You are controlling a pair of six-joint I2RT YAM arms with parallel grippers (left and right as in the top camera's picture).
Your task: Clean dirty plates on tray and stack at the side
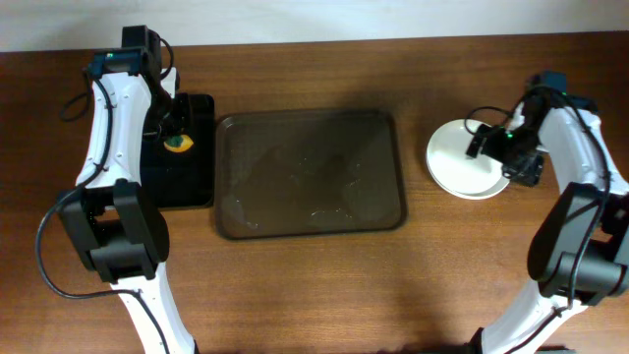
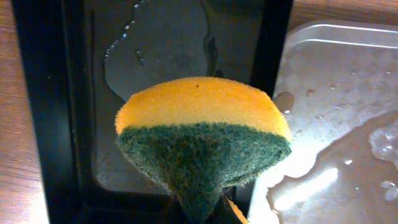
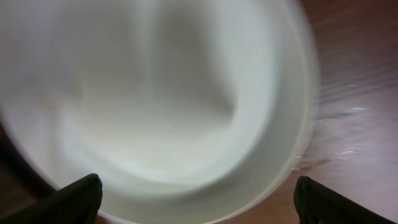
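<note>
The dark brown tray (image 1: 295, 147) lies mid-table, wet, with no plates on it. A white plate (image 1: 457, 157) sits on the table to its right; I cannot tell what lies under it. My right gripper (image 1: 491, 147) hovers over that plate's right side, open. In the right wrist view the plate (image 3: 168, 93) fills the picture, blurred, and both fingertips (image 3: 81, 196) stand wide apart, clear of its rim. My left gripper (image 1: 177, 133) is shut on a yellow and green sponge (image 2: 202, 137) over the black tray (image 2: 74, 93).
The smaller black tray (image 1: 192, 187) lies just left of the brown tray, with a film of water in it. Water pools on the brown tray's (image 2: 336, 93) floor. Bare wooden table lies in front of and behind the trays.
</note>
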